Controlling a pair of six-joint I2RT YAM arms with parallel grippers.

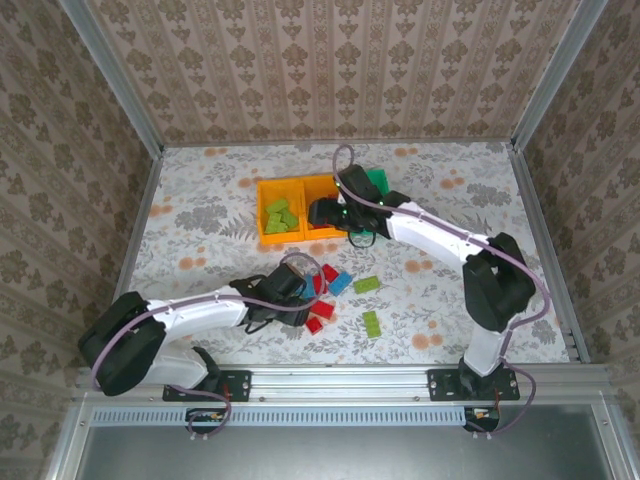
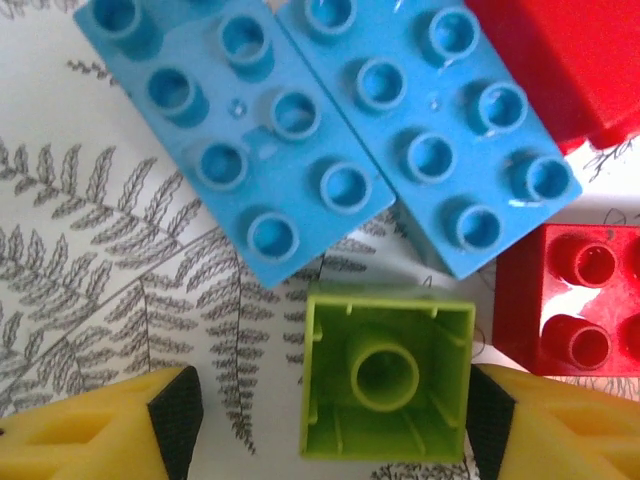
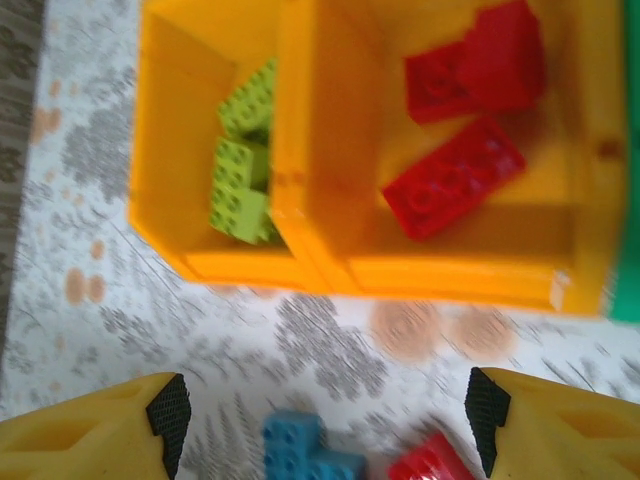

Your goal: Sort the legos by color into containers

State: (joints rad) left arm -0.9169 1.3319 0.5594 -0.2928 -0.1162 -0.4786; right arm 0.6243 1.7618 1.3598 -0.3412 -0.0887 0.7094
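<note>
A lime green lego (image 2: 388,375) lies upside down on the table between the fingers of my open left gripper (image 2: 330,425). The right pad (image 2: 488,420) is at its side and the left pad (image 2: 175,420) stands well apart. Two light blue legos (image 2: 235,130) (image 2: 440,120) and red legos (image 2: 575,300) lie just beyond. My right gripper (image 3: 325,425) hangs open and holds nothing in front of two orange-yellow containers. The left container (image 3: 180,200) holds green legos (image 3: 240,160). The right container (image 3: 480,260) holds red legos (image 3: 460,150). From above, the left gripper (image 1: 295,280) is over the loose pile and the right gripper (image 1: 345,215) is by the containers.
A green container (image 1: 378,180) stands behind the right arm. Loose green legos (image 1: 366,285) (image 1: 371,323) lie right of the pile, with a blue one (image 1: 341,283) and red ones (image 1: 322,310) nearby. Patterned walls enclose the table.
</note>
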